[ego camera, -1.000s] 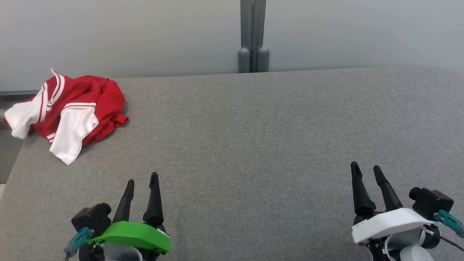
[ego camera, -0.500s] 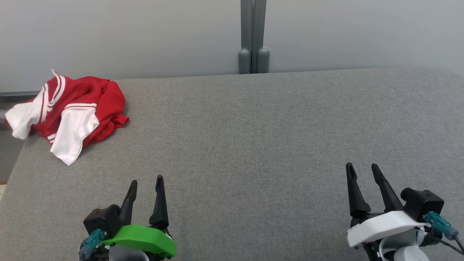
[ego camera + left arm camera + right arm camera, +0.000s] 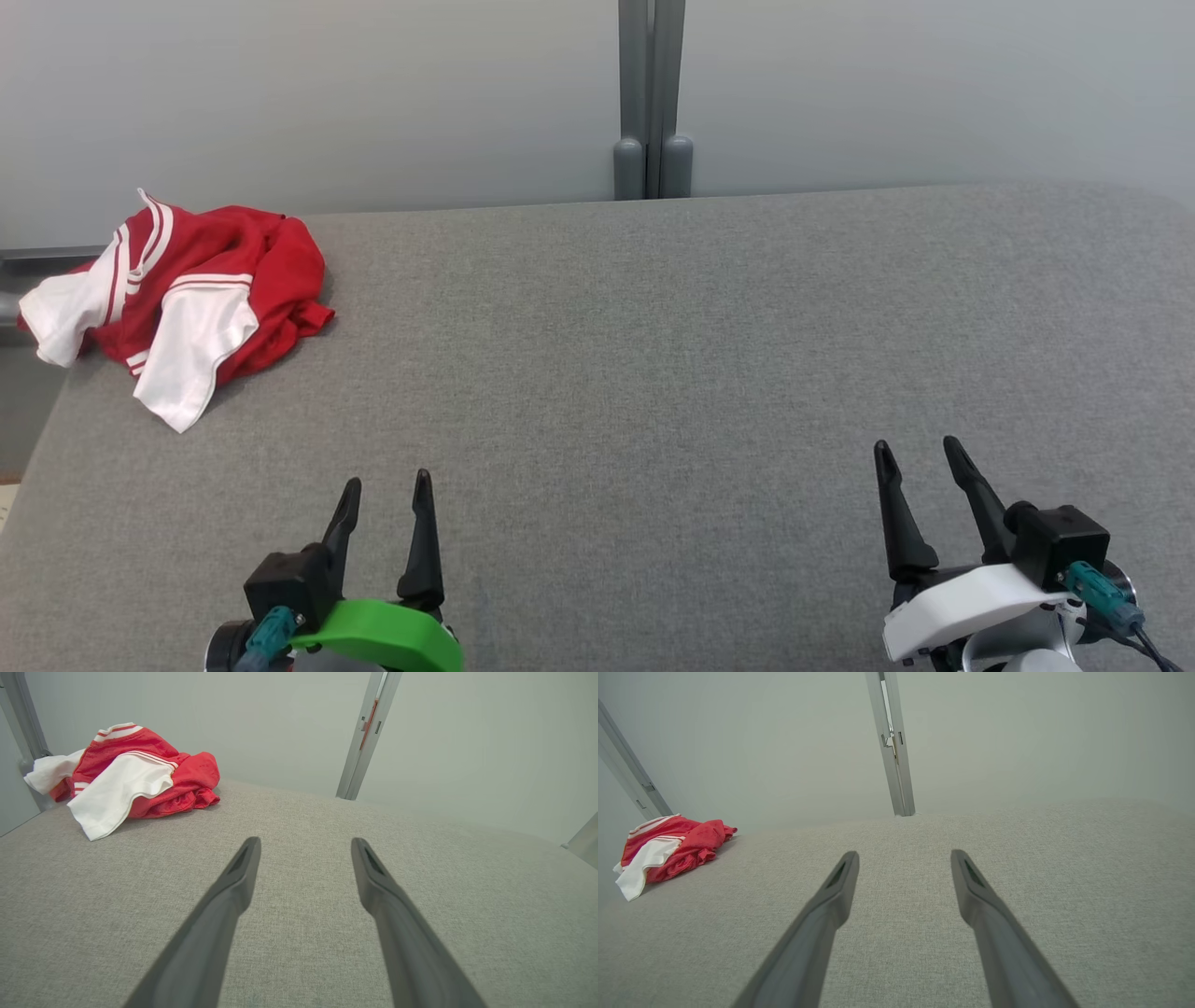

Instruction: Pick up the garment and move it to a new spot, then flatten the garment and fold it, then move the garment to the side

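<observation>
The crumpled red-and-white garment lay at the far left corner of the grey table, one white sleeve seemingly past the edge; the left gripper and right gripper stood spread wide and empty, well apart from it; grabbing that sleeve alone might drag the heap off.

Soft cloth garment, red and white, matt and crumpled. Tabletop covered in grey woven fabric, slightly rough. Left claw and right claw have smooth, matt black plastic fingers. Wall smooth, matt pale grey.
</observation>
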You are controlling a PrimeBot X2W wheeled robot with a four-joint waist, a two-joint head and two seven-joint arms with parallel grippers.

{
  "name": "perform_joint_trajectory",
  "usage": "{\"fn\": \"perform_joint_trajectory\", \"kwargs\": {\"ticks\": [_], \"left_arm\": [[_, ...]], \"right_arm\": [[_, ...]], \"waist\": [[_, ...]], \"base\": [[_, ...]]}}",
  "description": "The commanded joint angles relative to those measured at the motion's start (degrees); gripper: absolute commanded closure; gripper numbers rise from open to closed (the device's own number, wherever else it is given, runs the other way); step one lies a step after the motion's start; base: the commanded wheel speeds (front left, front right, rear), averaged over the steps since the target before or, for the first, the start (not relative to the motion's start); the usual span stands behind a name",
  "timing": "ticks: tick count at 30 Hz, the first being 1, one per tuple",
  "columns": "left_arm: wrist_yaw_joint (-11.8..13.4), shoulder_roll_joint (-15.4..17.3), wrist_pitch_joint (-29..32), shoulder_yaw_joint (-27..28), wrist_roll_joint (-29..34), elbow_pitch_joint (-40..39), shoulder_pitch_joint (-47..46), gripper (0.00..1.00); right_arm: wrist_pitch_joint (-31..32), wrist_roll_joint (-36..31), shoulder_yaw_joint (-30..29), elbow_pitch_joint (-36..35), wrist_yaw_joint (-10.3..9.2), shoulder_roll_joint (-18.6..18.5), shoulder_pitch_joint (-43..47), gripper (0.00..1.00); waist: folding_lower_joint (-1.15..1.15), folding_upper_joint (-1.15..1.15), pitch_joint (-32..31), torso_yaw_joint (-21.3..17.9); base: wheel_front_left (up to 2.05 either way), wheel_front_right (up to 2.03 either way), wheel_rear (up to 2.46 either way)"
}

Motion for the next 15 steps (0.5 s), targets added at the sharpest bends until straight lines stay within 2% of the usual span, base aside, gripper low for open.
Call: {"fn": "perform_joint_trajectory", "kwargs": {"ticks": [1,15], "left_arm": [[0.38,0.37,-0.53,-0.17,1.53,0.03,0.66,0.0],[1.42,0.41,-2.05,-0.17,5.86,0.65,1.6,0.0]], "right_arm": [[-0.62,-1.38,0.09,-0.13,0.02,-0.31,0.39,0.0],[-2.13,-7.34,0.48,-0.24,0.01,-0.34,1.07,0.0]], "waist": [[0.0,0.0,-0.12,0.05],[0.0,0.0,-0.74,0.35]], "base": [[0.0,0.0,0.0],[0.0,0.0,0.0]]}}
